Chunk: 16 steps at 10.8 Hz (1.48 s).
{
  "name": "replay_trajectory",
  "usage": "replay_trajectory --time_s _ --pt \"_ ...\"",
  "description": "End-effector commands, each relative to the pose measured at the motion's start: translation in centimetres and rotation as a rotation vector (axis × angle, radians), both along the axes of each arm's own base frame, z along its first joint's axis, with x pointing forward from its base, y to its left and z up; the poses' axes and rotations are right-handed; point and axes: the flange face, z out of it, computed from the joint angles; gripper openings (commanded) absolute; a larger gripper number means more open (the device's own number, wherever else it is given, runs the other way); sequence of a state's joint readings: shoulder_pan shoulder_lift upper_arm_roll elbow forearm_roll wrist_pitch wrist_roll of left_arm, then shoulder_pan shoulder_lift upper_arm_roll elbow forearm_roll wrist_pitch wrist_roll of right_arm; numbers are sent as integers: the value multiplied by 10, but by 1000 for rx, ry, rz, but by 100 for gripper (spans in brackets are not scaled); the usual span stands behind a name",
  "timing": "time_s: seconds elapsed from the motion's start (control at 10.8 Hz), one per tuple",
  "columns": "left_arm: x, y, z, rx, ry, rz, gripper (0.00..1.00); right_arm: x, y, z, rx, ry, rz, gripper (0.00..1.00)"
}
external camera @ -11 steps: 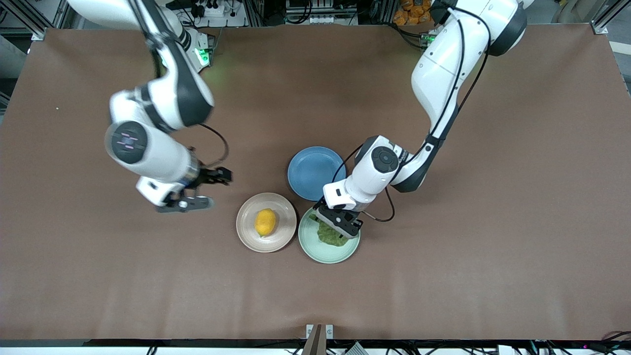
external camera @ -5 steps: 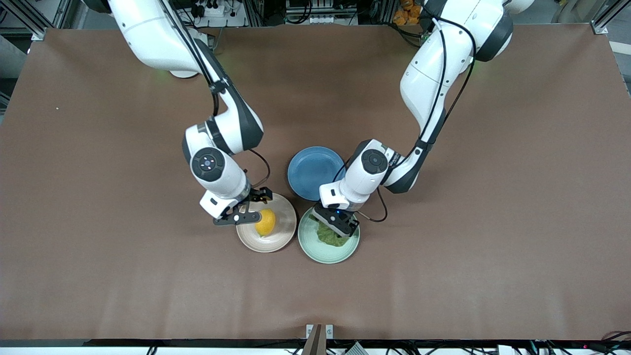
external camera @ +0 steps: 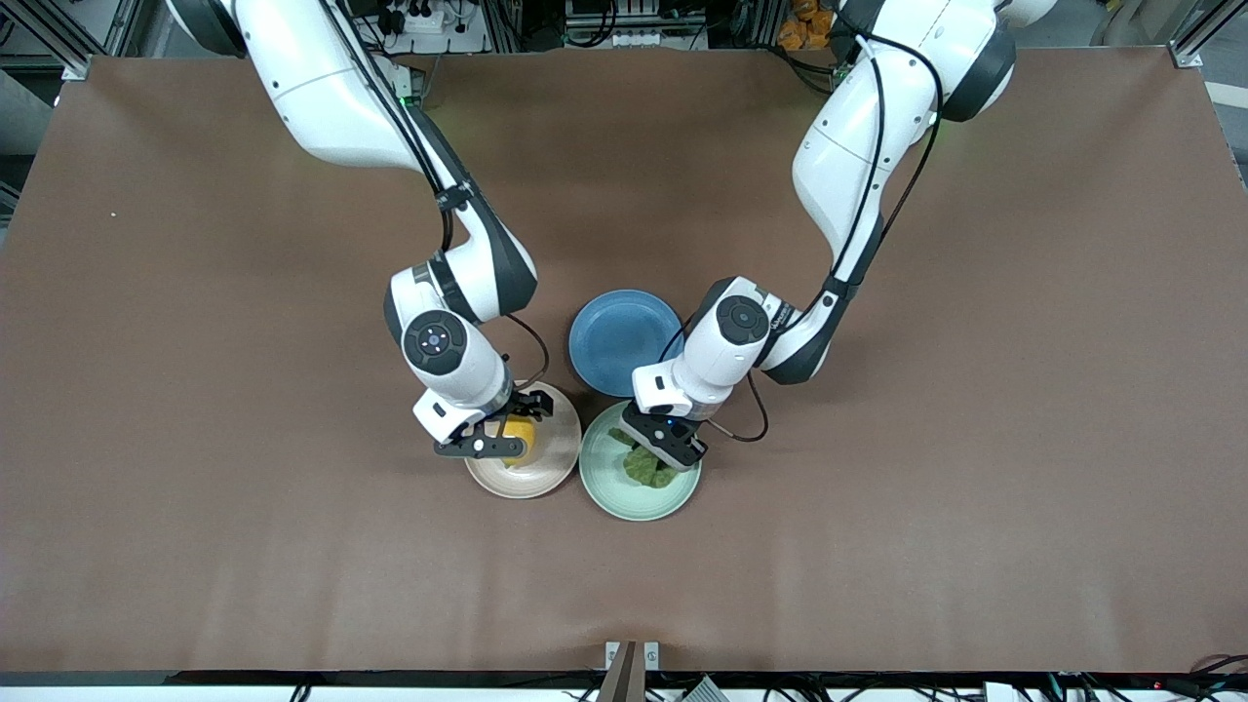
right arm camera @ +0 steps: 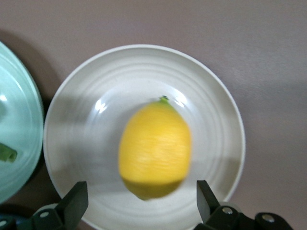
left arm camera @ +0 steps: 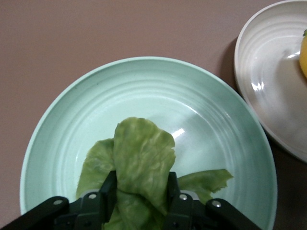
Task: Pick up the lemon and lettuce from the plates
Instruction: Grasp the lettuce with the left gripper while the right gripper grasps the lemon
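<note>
Lemon (external camera: 522, 434): in the front view largely covered by the right gripper (external camera: 507, 427); in the right wrist view its outline is blurred at frame centre. Lettuce (left arm camera: 144, 163): lower part hidden between the left gripper's fingers (left arm camera: 178, 201), cut off at the frame's bottom edge. Beige-pink plate (left arm camera: 268, 96): cropped by the right edge of the left wrist view.

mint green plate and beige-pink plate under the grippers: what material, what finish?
Pale mint green round plate: likely glazed ceramic or melamine; smooth, glossy, with concentric ridges and bright highlights. Pale beige-pink round plate: same look, ringed ridges and small glints, a slightly softer sheen. Which material cannot be settled by look alone. The wrinkled green lettuce leaf and the yellow oval lemon lie on them.
</note>
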<state>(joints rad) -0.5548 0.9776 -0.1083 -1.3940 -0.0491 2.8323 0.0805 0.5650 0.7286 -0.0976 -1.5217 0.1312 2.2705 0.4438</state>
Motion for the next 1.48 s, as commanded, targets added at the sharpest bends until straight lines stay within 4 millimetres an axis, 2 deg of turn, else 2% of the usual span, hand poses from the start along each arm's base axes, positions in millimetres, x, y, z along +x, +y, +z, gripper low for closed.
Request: replay_trajectory --time_s 0.0,0.09,0.37,0.46,0.55,0.74,0.83,1.01,1.11,1.2,1.38 --pt "3 1 8 17 -31 -31 39 10 16 -25 33 -61 -78 100" --pt "3 5 4 29 -31 -35 38 10 17 -33 35 -67 -79 100" --pt "5 22 -7 75 -34 -58 36 10 16 -36 31 -64 -72 100" --pt "4 25 -10 85 -30 -62 33 10 14 -43 25 -57 -73 100" --pt "2 26 -11 87 -25 -61 25 9 14 -46 24 -55 -73 100" --pt "3 23 -1 80 -34 -60 6 9 12 -50 20 -54 -72 99" --pt "3 23 5 79 -35 -60 0 10 11 -53 21 -59 -74 88" --pt "3 24 19 86 -27 -62 0 15 6 -49 25 -62 -81 69" --pt "3 23 34 106 1 -61 0 17 7 -46 28 -62 -84 68" --pt "2 23 55 128 38 -60 0 17 7 -47 28 -62 -84 61" --pt "8 42 108 182 112 -44 0 17 6 -47 28 -62 -86 58"
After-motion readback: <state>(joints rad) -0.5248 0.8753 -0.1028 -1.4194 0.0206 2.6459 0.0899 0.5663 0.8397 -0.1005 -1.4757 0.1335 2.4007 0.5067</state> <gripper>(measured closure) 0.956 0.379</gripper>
